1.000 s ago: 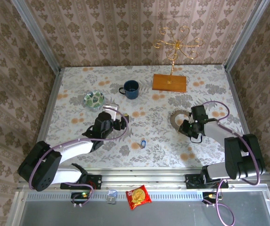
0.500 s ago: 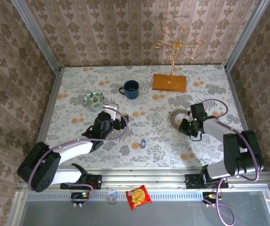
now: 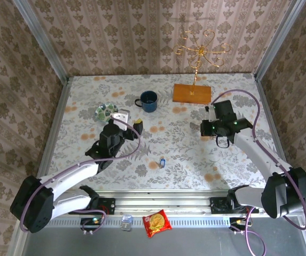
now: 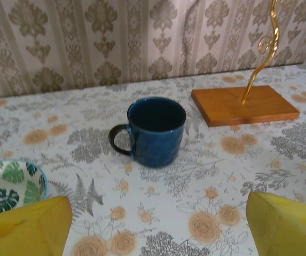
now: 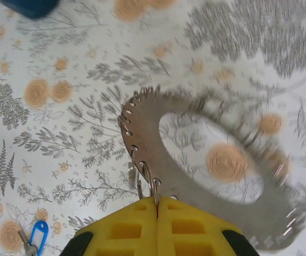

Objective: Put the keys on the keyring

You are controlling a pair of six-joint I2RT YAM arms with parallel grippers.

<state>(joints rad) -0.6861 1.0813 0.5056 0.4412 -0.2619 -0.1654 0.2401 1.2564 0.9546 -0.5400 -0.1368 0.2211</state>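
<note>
Keyring is hanging, right gripper clamping its edge; left gripper is hovering, fingers spread apart.

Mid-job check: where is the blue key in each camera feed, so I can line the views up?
Top external: blue key on the tablecloth, centre, toward the near edge.
Right wrist: bottom-left corner, down-left of the keyring.
Left wrist: aimed at the far wall, blue mug central.
Shared landmark: the blue mug, far centre in the top view, probably the blue sliver at right wrist's top-left edge.
</note>
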